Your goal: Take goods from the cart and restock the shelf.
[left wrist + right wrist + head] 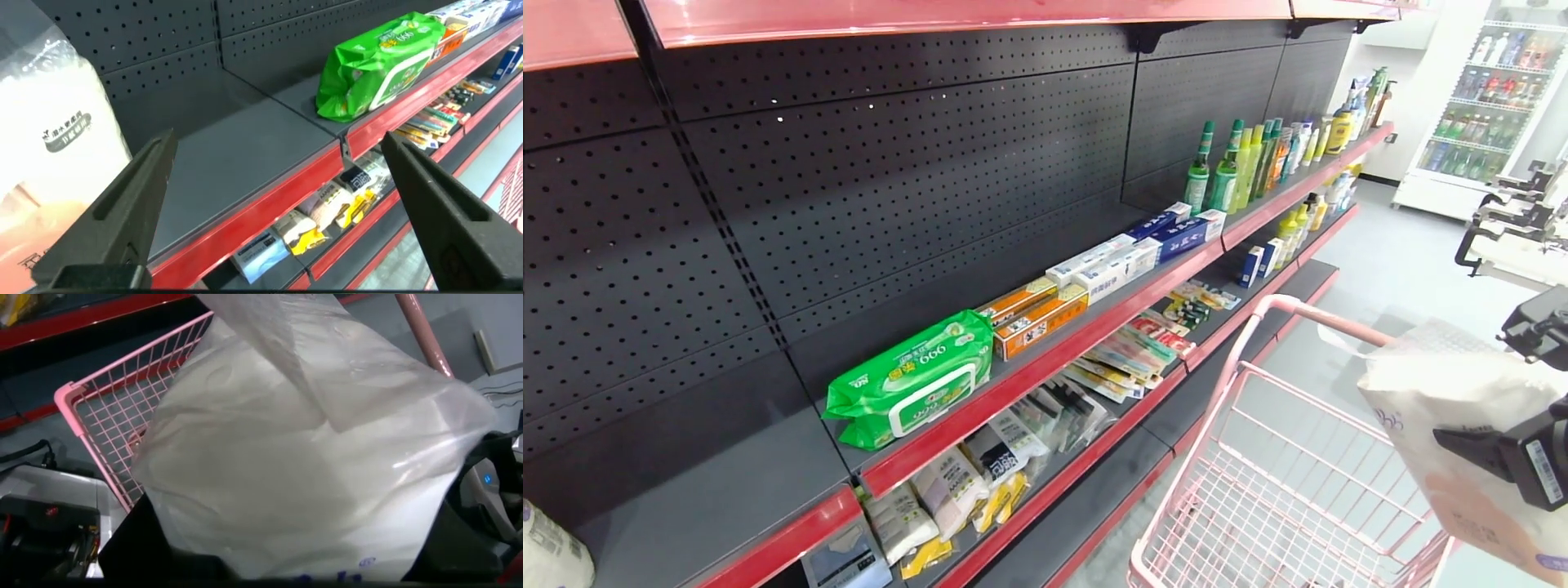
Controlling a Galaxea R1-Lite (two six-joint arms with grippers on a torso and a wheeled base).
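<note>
Shop aisle, head view: a long shelf (727, 482) with a black pegboard back and red front edges is running off toward the right. A green pack of wipes (911, 380) is lying on it, with orange boxes (1037, 314) just beside it and white and blue boxes farther along. At the near left corner a second white pack (547, 555) is sitting on the same board. A pink wire cart (1258, 490) is standing before the shelf. Over its right side the right hand (1482, 453) is gripping a white pack (1437, 408) in clear plastic, holding it in the air, well apart from the shelf.

Left wrist view: the left hand (278, 212) is hanging over a bare stretch of the shelf, its fingers (122, 212) spread wide with nothing between them. The second white pack is standing on the board near one finger, and the green pack of wipes is lying farther along.

Right wrist view: the white pack is bulging between the right hand's dark fingers (135, 547), which are pressing on its sides, with the cart's pink wire wall behind it.
</note>
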